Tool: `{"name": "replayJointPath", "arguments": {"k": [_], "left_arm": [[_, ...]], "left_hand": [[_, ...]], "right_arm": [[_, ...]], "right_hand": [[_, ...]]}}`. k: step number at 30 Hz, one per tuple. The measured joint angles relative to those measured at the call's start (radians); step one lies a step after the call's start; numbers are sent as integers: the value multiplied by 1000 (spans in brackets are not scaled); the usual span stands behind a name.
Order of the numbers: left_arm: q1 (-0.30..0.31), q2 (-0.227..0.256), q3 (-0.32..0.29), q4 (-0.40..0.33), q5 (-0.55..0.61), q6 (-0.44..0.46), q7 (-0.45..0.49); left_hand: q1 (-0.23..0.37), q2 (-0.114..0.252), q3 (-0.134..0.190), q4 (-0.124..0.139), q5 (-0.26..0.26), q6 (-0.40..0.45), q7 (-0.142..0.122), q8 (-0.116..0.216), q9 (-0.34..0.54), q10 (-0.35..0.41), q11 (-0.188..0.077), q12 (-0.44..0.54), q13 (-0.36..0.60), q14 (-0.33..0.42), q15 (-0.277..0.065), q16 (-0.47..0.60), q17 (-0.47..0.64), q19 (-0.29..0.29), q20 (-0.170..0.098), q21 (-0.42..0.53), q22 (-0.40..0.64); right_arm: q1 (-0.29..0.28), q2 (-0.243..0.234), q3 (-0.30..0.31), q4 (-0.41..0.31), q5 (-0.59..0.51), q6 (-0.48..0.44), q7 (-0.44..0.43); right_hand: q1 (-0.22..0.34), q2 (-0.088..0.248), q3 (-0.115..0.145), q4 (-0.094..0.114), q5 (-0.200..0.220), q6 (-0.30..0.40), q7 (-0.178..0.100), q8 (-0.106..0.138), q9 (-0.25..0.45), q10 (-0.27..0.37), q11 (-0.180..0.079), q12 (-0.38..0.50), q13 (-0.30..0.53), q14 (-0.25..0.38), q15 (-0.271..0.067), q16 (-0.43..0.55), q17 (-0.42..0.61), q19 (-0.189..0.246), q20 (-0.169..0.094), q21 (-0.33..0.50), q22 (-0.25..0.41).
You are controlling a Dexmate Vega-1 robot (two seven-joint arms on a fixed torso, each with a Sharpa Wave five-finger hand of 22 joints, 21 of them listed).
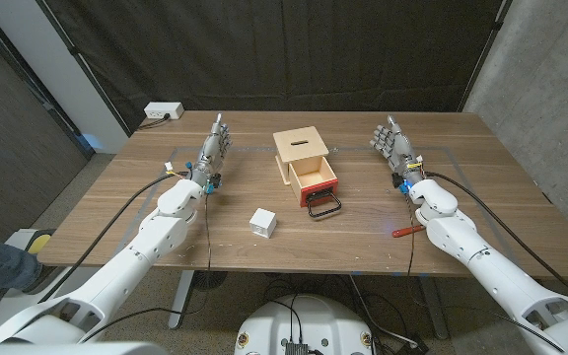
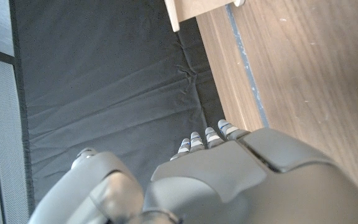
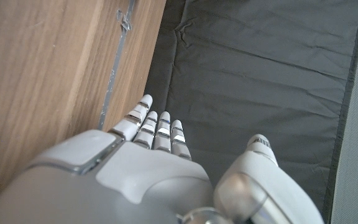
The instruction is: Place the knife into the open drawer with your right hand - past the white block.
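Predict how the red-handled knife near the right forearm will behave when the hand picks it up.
The knife lies flat and low on the table, so pinching it may be fiddly. It looks thin and small, probably light and rigid. Unlikely to roll.

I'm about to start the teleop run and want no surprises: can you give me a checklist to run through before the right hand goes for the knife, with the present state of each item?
1. Right hand free to grasp: ok, fingers apart, holding nothing.
2. Knife located: ok, its red handle lies near the table's front edge, partly hidden by the right forearm; the blade cannot be seen.
3. Drawer open: ok, pulled out of the wooden box with its black handle toward the robot.
4. Drawer interior free: cannot tell fully; the visible wooden inside looks bare.
5. White block position: ok, in front of the drawer, slightly to its left, apart from it.
6. Left hand clear: ok, left of the box, holding nothing.
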State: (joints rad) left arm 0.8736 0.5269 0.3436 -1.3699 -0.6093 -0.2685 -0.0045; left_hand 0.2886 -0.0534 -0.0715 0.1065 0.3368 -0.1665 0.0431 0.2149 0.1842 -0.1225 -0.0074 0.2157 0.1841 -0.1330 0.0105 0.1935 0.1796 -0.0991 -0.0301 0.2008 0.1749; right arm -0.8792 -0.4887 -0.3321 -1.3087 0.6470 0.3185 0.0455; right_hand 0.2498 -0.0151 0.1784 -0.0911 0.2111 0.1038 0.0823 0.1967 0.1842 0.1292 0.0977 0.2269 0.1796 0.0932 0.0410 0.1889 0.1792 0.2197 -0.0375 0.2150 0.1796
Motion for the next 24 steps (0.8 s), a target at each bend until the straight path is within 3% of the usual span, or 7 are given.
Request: {"name": "replayJointPath", "arguments": {"k": [13,24], "left_arm": [[33,-12,-49,-68,55,27,-4],[66,-31,-86,-100,71,44,-36]], "left_hand": [[8,8,0,0,4,0,0,0,0,0,0,0,0,0,0,0,0,0,0,0,0],[20,20,0,0,4,2,2,2,0,17,2,0,0,12,-3,0,0,0,0,0,0]], "right_arm": [[-55,37,70,-38,-44,10,20],[-120,38,128,-121,-86,14,19]], "right_hand": [[4,4,0,0,0,6,-6,0,0,5,-5,0,0,0,0,0,-2,0,0,0,0],[9,1,4,-4,0,18,-18,0,0,25,-15,0,0,18,-7,0,-2,2,-2,0,0]]}}
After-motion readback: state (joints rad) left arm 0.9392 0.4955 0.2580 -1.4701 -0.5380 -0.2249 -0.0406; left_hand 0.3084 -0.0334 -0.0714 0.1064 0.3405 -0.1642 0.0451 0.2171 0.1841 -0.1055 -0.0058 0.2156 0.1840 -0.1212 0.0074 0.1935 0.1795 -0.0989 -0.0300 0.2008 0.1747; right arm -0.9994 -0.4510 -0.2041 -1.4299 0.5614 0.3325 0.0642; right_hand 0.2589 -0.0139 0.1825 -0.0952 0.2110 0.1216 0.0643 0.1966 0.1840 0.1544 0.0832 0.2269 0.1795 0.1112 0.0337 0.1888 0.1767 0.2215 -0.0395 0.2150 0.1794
